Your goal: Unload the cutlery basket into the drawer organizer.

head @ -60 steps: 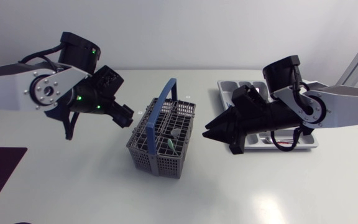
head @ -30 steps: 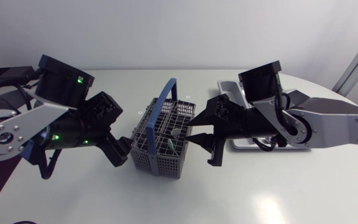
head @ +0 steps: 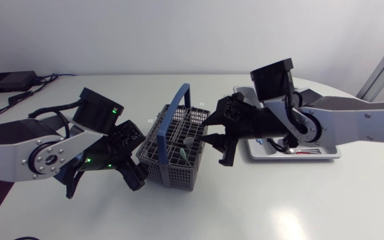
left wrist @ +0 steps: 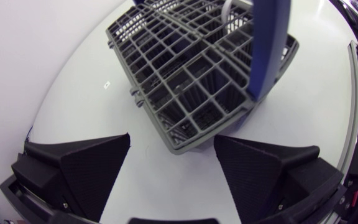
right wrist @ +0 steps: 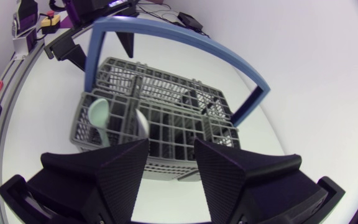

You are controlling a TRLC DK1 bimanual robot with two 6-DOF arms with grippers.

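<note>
Two open hands flank the blue-handled cutlery basket on the table: left hand spread at one corner, right hand parted at the opposite side, drawer organizer lying beyond it.

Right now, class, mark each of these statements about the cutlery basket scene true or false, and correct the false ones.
1. The cutlery basket has a blue handle. True.
2. The right pincer is shut on a spoon. False: it is open and holds nothing, close beside the basket.
3. The basket is empty. False: pale spoons stand in it.
4. The left pincer is open, with the basket's corner ahead of it. True.
5. The basket stands inside the drawer organizer. False: it stands on the table, apart from the organizer.
</note>
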